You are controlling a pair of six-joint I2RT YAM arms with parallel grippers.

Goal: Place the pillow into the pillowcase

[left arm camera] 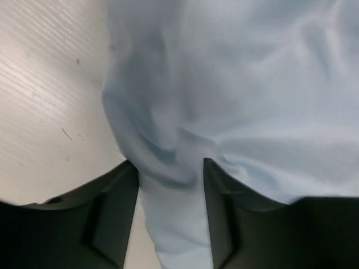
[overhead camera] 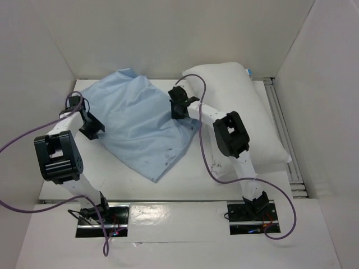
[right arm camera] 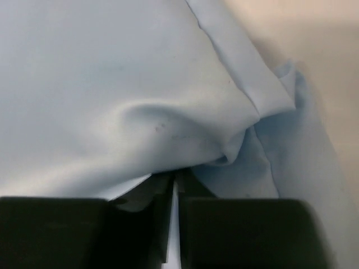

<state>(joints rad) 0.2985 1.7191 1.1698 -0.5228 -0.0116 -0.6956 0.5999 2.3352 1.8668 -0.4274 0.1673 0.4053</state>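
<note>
The left tool (left arm camera: 171,221) stands spread around a fold of the pillowcase (left arm camera: 252,84), the right tool (right arm camera: 175,224) pinches that cloth's edge, the cloth lies on the counter (left arm camera: 45,84) between them, and the pillow (overhead camera: 247,106) lies just right of the right tool.
</note>
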